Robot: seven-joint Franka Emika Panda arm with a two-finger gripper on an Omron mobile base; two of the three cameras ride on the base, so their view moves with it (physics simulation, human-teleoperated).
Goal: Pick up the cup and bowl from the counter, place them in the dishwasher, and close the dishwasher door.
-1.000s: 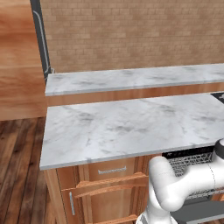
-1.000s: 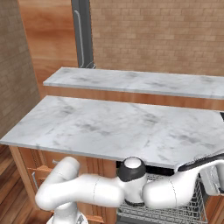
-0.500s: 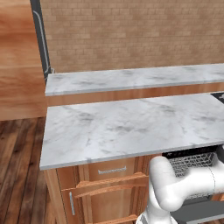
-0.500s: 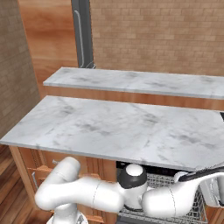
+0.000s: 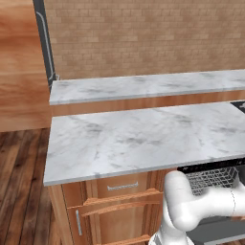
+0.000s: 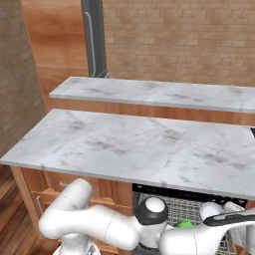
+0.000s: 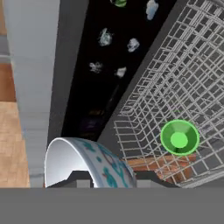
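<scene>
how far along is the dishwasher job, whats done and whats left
The green cup already sits in the dishwasher's wire rack. In hand: the gripper holds the bowl by its rim beside the rack, not yet set down. Left: place the bowl in the rack, let go, and close the dishwasher door, which stands open with the rack exposed below the counter.

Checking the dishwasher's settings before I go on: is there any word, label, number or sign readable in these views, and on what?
No readable text anywhere.
Black control strip of the dishwasher: a few pale marks, too blurred to read as symbols or words.
Bowl at the gripper: teal pattern on the outside, decoration, no lettering.
Green cup in the wire rack: plain.
Counter: no markings.
</scene>
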